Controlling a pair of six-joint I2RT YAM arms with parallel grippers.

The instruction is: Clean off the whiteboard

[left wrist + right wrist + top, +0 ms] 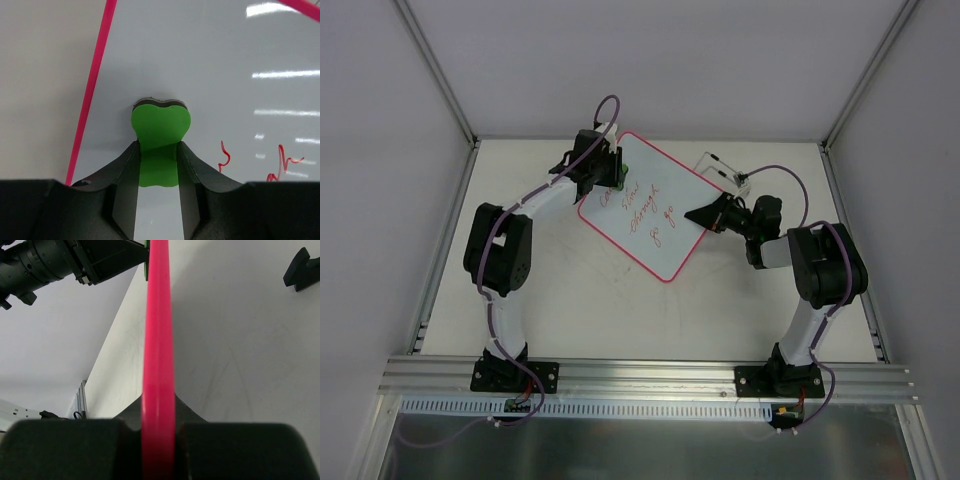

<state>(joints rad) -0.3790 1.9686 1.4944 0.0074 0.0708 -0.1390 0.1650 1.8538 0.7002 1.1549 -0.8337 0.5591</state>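
Note:
The whiteboard (650, 205), white with a pink-red frame and red handwriting, is held tilted above the table. My right gripper (705, 215) is shut on its right edge; the right wrist view shows the pink frame (158, 340) clamped between the jaws. My left gripper (612, 172) is shut on a green bone-shaped eraser (160, 135) and presses it against the board's upper left part, near the frame (92, 90). Red strokes (280, 162) lie to the right of the eraser.
A wire stand with black parts (725, 170) lies on the table behind the right gripper. One black part (302, 267) shows in the right wrist view. Metal posts and grey walls bound the table; a rail (650, 375) runs along the near edge.

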